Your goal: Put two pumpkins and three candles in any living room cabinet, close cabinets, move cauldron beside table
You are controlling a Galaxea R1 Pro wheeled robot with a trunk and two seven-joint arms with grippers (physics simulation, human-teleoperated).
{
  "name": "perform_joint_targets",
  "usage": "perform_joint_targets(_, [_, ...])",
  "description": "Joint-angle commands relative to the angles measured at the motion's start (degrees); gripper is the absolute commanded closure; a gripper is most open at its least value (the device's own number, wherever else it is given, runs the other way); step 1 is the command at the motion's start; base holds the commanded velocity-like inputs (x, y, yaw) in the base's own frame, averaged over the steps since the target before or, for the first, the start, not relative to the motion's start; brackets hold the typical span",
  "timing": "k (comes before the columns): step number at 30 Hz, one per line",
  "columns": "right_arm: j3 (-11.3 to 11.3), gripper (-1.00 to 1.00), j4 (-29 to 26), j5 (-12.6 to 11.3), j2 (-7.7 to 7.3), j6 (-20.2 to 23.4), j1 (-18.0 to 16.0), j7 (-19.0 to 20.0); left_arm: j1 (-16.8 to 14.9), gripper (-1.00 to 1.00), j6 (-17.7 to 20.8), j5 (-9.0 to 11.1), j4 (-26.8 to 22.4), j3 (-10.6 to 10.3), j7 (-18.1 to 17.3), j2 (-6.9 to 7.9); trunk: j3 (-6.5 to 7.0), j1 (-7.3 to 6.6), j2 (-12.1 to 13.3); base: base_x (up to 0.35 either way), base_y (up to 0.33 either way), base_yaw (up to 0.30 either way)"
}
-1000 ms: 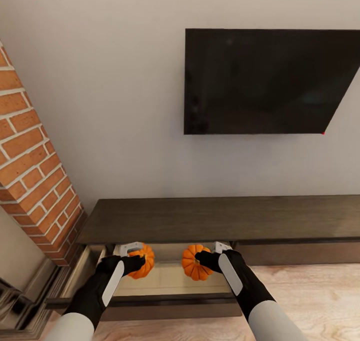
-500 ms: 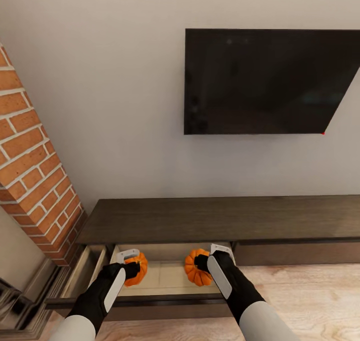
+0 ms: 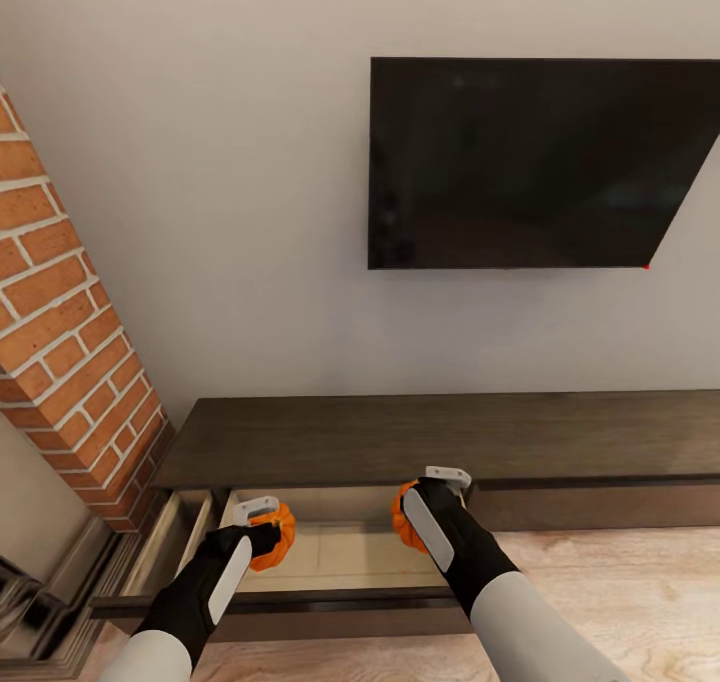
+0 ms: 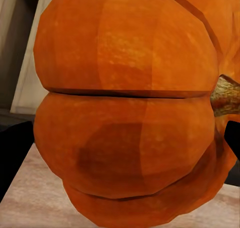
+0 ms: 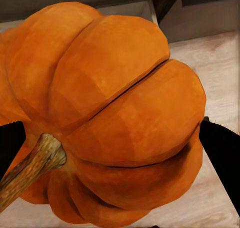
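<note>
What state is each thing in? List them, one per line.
Left tool: shut on the left pumpkin, held over the open drawer.
Right tool: shut on the right pumpkin, over the same drawer.
Drawer: pulled open, pale inside.
Cabinet: top bare.
Television: off, dark.

Head view: from high up, facing forward and steeply down onto the wall, the television (image 3: 540, 162), the long cabinet (image 3: 440, 437) and its open drawer (image 3: 330, 552), with both arms entering from below. Left wrist view: pressed close against the left pumpkin (image 4: 130, 107), drawer interior visible at the edges. Right wrist view: equally close on the right pumpkin (image 5: 110, 112), looking down past it at pale wood floor. Shared with the head view: both pumpkins and the drawer.
</note>
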Motion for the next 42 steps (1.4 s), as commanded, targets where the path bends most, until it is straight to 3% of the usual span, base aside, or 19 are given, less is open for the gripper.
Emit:
perform_joint_targets(1, [0.1, 1.0, 0.0, -0.4, 0.0, 0.2, 0.0, -0.5, 0.0, 1.0, 0.2, 0.6, -0.1, 0.0, 0.6, -0.02, -0.06, 0.0, 0.0, 0.0, 0.0, 0.0])
perform_joint_targets(4, [0.1, 1.0, 1.7, -0.3, 0.0, 0.2, -0.1, -0.5, 0.0, 1.0, 0.2, 0.6, -0.1, -0.1, 0.6, -0.6, -0.06, 0.0, 0.0, 0.0, 0.0, 0.0])
perform_joint_targets(6, [0.2, 1.0, 3.0, -0.3, 0.0, -0.1, -0.1, -0.5, -0.1, 1.0, 0.3, 0.4, -0.1, -0.2, 0.6, -2.57, -0.06, 0.0, 0.0, 0.0, 0.0, 0.0])
perform_joint_targets(9, [0.5, 1.0, 3.4, -0.2, 0.0, -0.3, -0.1, -0.5, -0.1, 1.0, 0.3, 0.3, 0.0, -0.2, 0.8, -3.88, -0.06, 0.0, 0.0, 0.0, 0.0, 0.0])
perform_joint_targets(11, [1.1, 1.0, 3.6, -0.2, 0.0, -0.5, -0.1, -0.4, -0.2, 1.0, 0.3, 0.3, -0.2, -0.2, 2.4, -5.16, -0.06, 0.0, 0.0, 0.0, 0.0, 0.0])
perform_joint_targets(15, [1.6, 1.0, 3.7, -0.2, 0.0, -2.0, -0.1, -0.3, -0.2, 1.0, -1.0, 0.3, -0.3, -0.2, 5.4, -6.03, -0.06, 0.0, 0.0, 0.0, 0.0, 0.0])
perform_joint_targets(22, [2.5, 1.0, 4.8, -0.2, 0.0, -2.8, -0.1, 1.4, -0.2, 1.0, -3.4, 0.5, -0.2, -0.4, 6.0, -6.08, -0.06, 0.0, 0.0, 0.0, 0.0, 0.0])
perform_joint_targets(26, [2.6, 1.0, 4.8, -0.2, 0.0, -3.3, -0.1, 4.0, -0.2, 1.0, -4.0, 0.6, -0.2, -2.6, 6.0, -6.08, -0.06, 0.0, 0.0, 0.0, 0.066, 0.0])
perform_joint_targets(42, [2.6, 1.0, 4.9, -0.2, 0.0, -3.8, -0.1, 4.5, -0.2, 1.0, -4.2, 0.6, -0.5, -3.4, 6.0, -6.08, -0.06, 0.0, 0.0, 0.0, 0.062, 0.0])
